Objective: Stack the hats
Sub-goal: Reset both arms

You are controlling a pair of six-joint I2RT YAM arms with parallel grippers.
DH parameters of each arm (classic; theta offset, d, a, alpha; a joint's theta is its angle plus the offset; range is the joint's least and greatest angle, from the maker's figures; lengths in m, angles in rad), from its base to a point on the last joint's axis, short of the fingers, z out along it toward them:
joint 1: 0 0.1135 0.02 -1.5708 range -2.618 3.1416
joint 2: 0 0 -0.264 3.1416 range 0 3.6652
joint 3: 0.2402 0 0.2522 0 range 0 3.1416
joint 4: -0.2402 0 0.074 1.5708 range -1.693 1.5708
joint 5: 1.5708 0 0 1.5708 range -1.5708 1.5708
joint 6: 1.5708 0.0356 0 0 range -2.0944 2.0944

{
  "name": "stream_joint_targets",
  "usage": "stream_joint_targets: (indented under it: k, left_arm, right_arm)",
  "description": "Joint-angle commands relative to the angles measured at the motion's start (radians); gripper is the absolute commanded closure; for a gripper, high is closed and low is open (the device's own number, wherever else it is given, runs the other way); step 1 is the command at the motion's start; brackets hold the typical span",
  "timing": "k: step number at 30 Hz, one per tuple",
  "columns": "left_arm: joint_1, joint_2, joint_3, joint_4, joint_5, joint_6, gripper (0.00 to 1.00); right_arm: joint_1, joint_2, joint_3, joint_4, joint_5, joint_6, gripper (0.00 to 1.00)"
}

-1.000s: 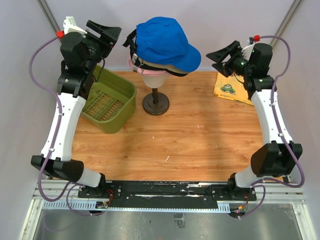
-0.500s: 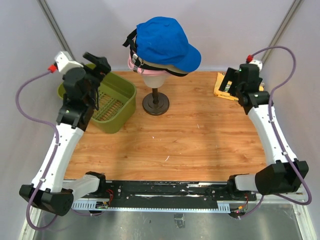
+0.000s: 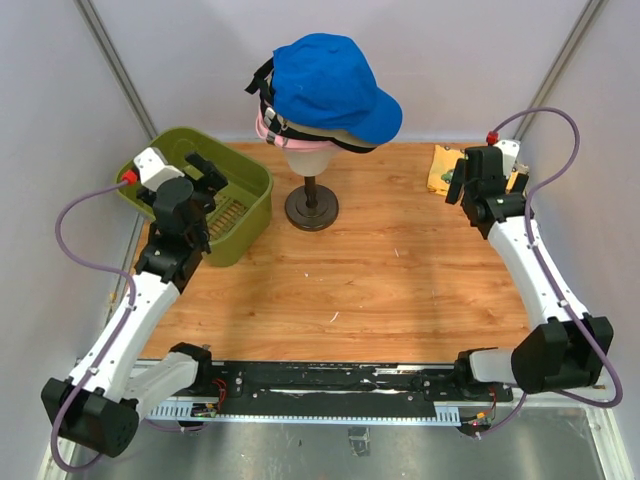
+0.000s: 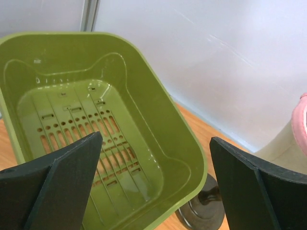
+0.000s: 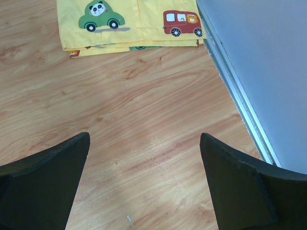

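1. Bench [image 3: 400,290], wood-grain: one. Arms bolted along its near edge: two.
2. One pair, left fingers [image 4: 57,191]: spread wide, nothing grasped, hanging over the near rim of the bin. Likely hazard: a low swing catching that rim and shoving the bin toward the stand.
3. One pair, right fingers [image 5: 43,187]: spread wide, nothing grasped, over bare wood just short of the cloth.
4. Olive-green bin [image 3: 250,200], far left corner: one. No cap seen inside.
5. Dark stand [image 3: 311,208] with cream mannequin head [image 3: 308,158], middle of the far edge: one of each.
6. Yellow cloth [image 3: 440,172] printed with cartoon cars, far right corner: one folded pile.
7. hats, all piled on the mannequin head. Blue cap [image 3: 325,85] on top: one. Black, beige and pink layers showing beneath; exact number underneath not tellable. Stacking judged finished or close to it. Probable hazards: tall soft pile on a narrow stand, so toppling from any arm knock; top cap overhanging to the right, so prone to sliding.
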Motion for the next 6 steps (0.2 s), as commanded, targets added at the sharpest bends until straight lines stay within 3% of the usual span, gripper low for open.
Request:
stream_joint_targets:
  k: [1, 6]
  left_arm:
    - [-0.006, -0.046, -0.034, 0.086, -0.045, 0.059, 0.00]
    - [-0.006, -0.078, -0.082, 0.106, -0.033, 0.071, 0.00]
  right_arm:
    - [0.004, -0.041, -0.053, 0.063, 0.021, 0.009, 0.02]
    - [0.004, -0.069, -0.100, 0.076, 0.020, 0.021, 0.02]
